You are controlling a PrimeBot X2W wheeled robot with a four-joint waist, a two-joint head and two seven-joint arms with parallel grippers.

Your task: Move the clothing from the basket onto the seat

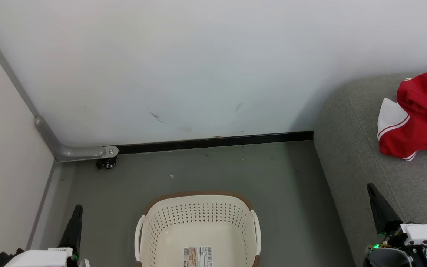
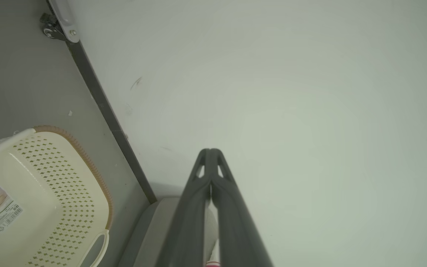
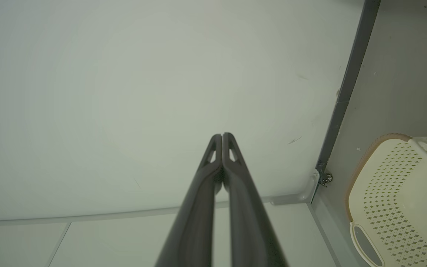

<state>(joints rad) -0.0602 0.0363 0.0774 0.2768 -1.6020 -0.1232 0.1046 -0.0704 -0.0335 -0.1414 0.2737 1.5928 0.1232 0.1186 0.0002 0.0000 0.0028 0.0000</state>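
The cream basket (image 1: 198, 226) with a brown rim stands on the grey floor at the bottom centre; nothing lies inside it but its barcode sticker. Red clothing (image 1: 421, 118) with white panels lies on the grey seat (image 1: 350, 148) at the right. My left gripper (image 1: 75, 213) is shut and empty at the lower left, left of the basket. Over the seat's front part, my right gripper (image 1: 371, 188) is shut and empty, well below the clothing. The basket (image 2: 32, 193) and my shut left gripper (image 2: 210, 152) show in the left wrist view; my shut right gripper (image 3: 222, 136) points at the wall beside the basket (image 3: 399, 200).
A white wall with a black skirting (image 1: 213, 142) runs behind the basket. A grey frame with a caster (image 1: 106, 163) stands at the left corner, along a pale side panel. Grey floor (image 1: 287, 185) lies between basket and seat.
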